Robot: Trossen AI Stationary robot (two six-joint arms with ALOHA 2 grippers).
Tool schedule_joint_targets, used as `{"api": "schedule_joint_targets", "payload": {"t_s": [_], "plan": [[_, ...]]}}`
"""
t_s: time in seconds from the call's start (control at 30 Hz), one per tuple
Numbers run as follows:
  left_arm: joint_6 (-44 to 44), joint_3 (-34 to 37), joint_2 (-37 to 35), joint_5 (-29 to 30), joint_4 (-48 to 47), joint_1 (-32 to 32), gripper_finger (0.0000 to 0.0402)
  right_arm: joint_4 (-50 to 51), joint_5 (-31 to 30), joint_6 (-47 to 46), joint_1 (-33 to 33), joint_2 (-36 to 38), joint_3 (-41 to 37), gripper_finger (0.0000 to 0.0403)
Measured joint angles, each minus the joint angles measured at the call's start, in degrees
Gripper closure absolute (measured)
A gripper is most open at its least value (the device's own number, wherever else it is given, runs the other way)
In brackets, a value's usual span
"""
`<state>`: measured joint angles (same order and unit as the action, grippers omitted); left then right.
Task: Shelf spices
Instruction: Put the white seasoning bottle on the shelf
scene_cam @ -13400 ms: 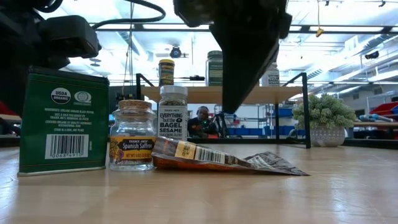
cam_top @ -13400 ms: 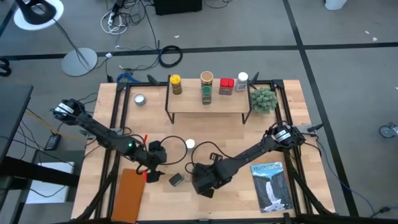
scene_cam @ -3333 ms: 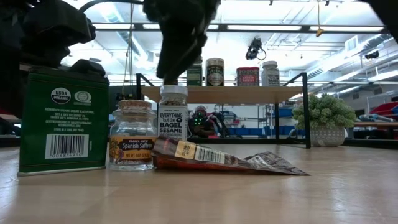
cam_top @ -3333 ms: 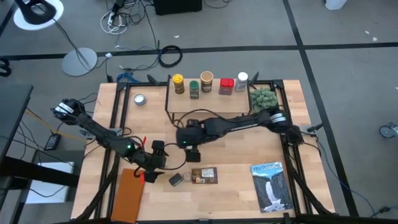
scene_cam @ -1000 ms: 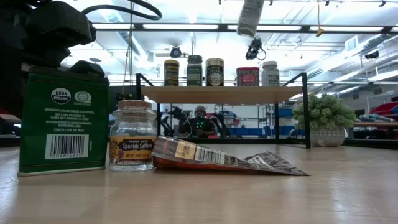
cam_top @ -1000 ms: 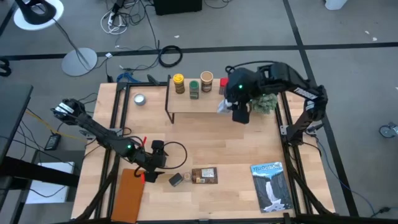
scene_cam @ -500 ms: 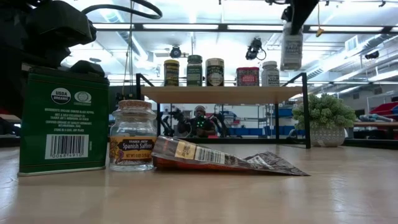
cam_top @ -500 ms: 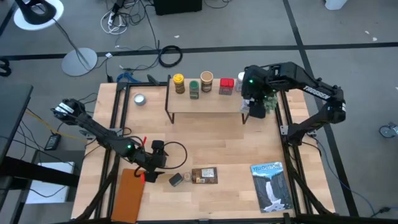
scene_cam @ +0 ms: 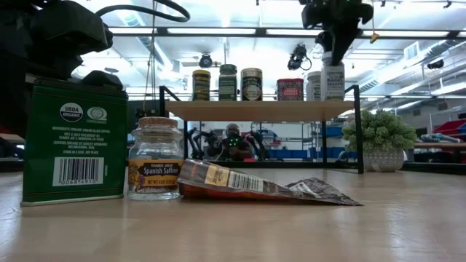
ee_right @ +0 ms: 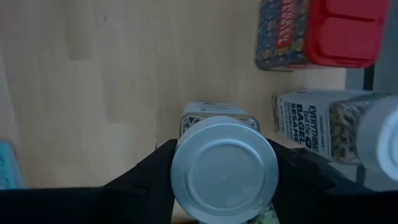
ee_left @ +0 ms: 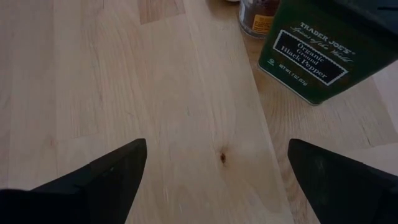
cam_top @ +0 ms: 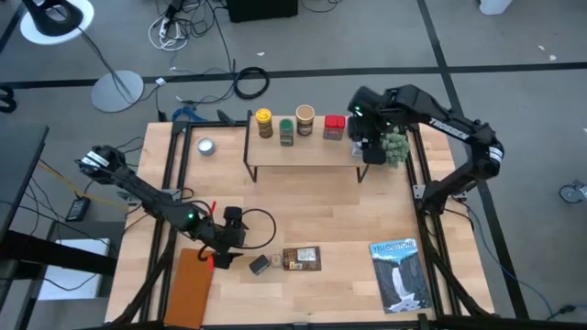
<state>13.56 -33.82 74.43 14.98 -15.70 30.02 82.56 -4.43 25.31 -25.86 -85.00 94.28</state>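
You have the desk (cam_top: 348, 220) carrying everything, with the shelf (cam_top: 307, 151) standing along its far edge, plank top on thin black legs. Your right arm reaches over the shelf's right end, and the right gripper (cam_top: 371, 147) is clamped on a white-lidded jar (scene_cam: 333, 76) held upright over that end, its base about level with the plank; whether it touches the plank cannot be told. Crowding that spot on the right are a potted green plant (cam_top: 393, 147) at the desk's far right corner, touching or just beside the gripper from above, and a second white-capped bagel-sesame bottle (ee_right: 323, 127) just beside the held jar. Along the plank stand 4 more spices: the red-topped tin (cam_top: 334, 126), the tan-lidded jar (cam_top: 304, 120), the green-topped jar (cam_top: 286, 131) and the yellow-topped jar (cam_top: 263, 124). A blue-and-white book (cam_top: 400, 273) lies at the desk's near right corner, a flat brown board (cam_top: 188, 289) at the near left edge. Your left gripper (cam_top: 229, 240) waits near that board with its fingers spread wide, holding nothing. Just beside it sit the green black-pepper tin (scene_cam: 73, 142), the cork-topped saffron jar (scene_cam: 154, 159) and the flat brown packet (scene_cam: 262, 185). A small silver tin (cam_top: 206, 146) sits near the far left corner.
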Motion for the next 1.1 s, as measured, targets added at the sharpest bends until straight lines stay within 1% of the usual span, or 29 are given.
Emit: {"api": "schedule_joint_targets", "payload": {"t_s": [0.17,0.27,0.5,0.6,0.67,0.73,0.97,1.1], "plan": [[0.07,0.0,0.0,0.02,-0.01,-0.01,0.0005,0.85,-0.19,5.49,-0.92,-1.08,0.0,0.0203],[0.02,0.0,0.0,0.02,0.02,0.0,0.0005,-0.19,-0.49,6.99,-1.65,-1.08,0.0,0.0203],[-0.71,0.0,0.0,0.08,0.01,-0.01,0.0005,-0.62,-0.15,7.71,-4.78,-1.13,0.0,0.0203],[-0.95,0.0,0.0,0.09,0.39,-0.02,0.0005,-0.69,1.65,7.92,-5.71,-1.13,0.0,0.0193],[-1.23,0.0,0.0,0.07,1.01,-0.01,0.0005,-0.68,3.08,7.92,-6.02,-1.14,0.0,0.0182],[-1.32,0.0,0.0,0.09,1.33,-0.02,0.0005,-0.67,3.26,7.92,-6.17,-1.15,0.0,0.0179],[-1.33,0.0,0.0,0.17,1.16,0.0,0.0005,-0.71,4.45,7.6,-6.24,-1.15,0.0,0.0191],[-1.33,0.0,0.0,0.17,1.18,-0.02,0.0005,-0.63,4.14,7.32,-6.24,-1.15,0.0,0.0176]]}}
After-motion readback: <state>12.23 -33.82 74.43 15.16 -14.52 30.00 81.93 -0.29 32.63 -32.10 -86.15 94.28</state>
